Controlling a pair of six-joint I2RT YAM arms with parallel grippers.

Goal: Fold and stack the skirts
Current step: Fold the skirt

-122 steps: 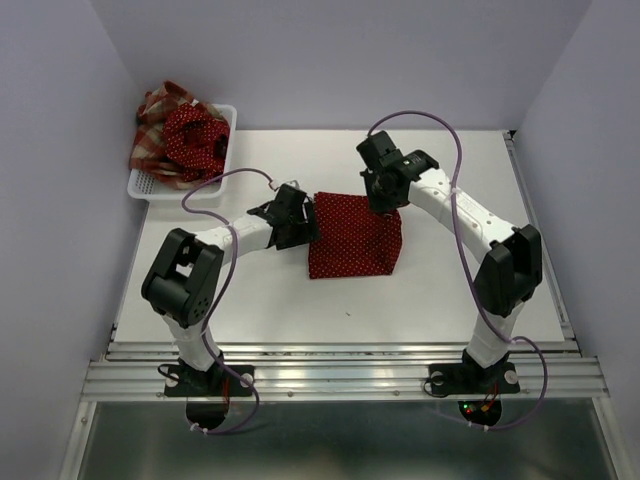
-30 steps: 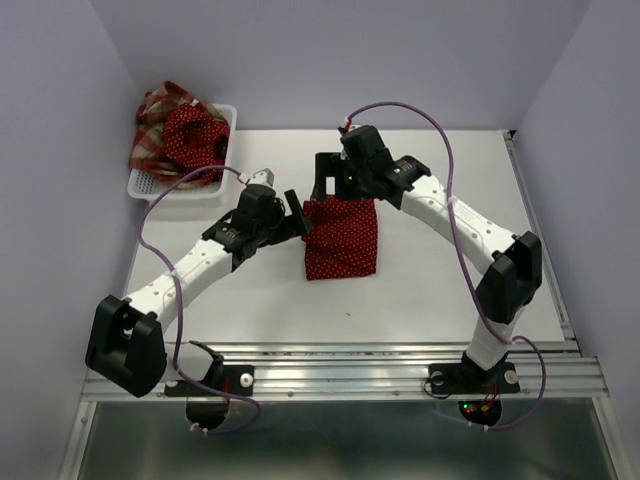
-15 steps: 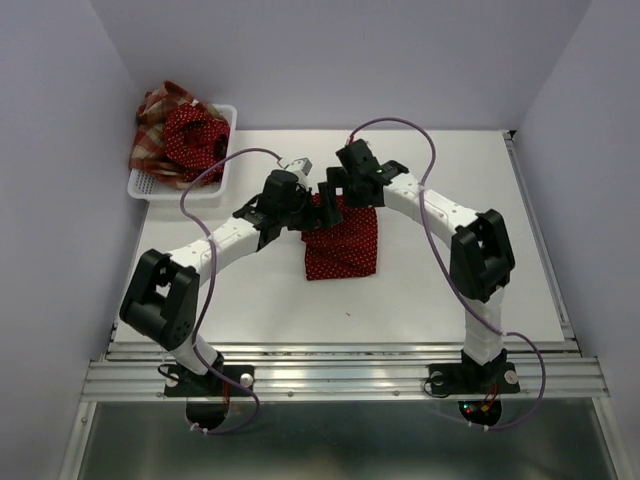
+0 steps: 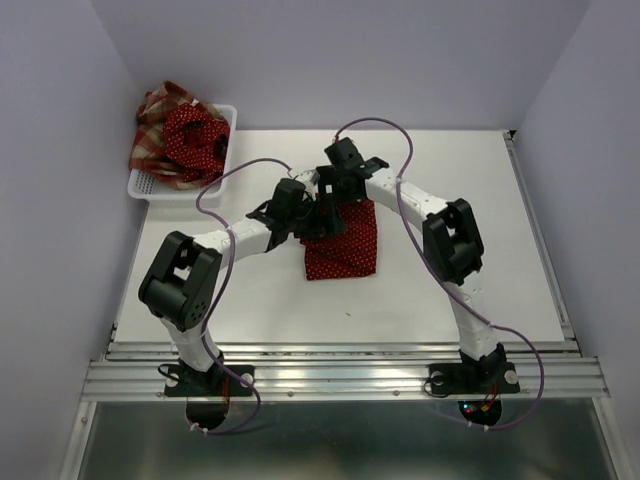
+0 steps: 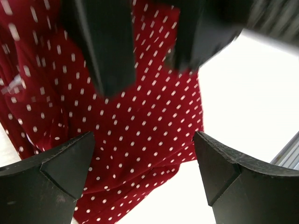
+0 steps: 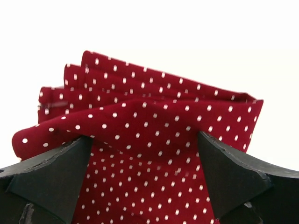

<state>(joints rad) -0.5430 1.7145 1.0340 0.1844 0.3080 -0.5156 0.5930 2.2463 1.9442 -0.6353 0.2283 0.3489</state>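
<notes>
A dark red polka-dot skirt (image 4: 346, 246) lies folded in the middle of the table. My left gripper (image 4: 303, 216) hangs over its upper left corner, jaws open with nothing between them (image 5: 145, 158). My right gripper (image 4: 331, 207) sits beside it over the skirt's top edge, also open, its fingers straddling the rumpled cloth (image 6: 145, 158). The skirt's layered folds (image 6: 149, 116) show in the right wrist view. In the left wrist view the skirt (image 5: 140, 116) fills the left side. A second polka-dot skirt (image 4: 195, 136) and a plaid skirt (image 4: 155, 118) are heaped in the basket.
The white mesh basket (image 4: 150, 186) stands at the table's back left corner. The white table (image 4: 480, 290) is bounded by walls at left, back and right. The right gripper's fingers (image 5: 105, 51) show blurred at the top of the left wrist view.
The skirt is folded narrower than four seconds ago. Over the last second both grippers closed in on its upper left corner; the left arm drew its elbow in.
</notes>
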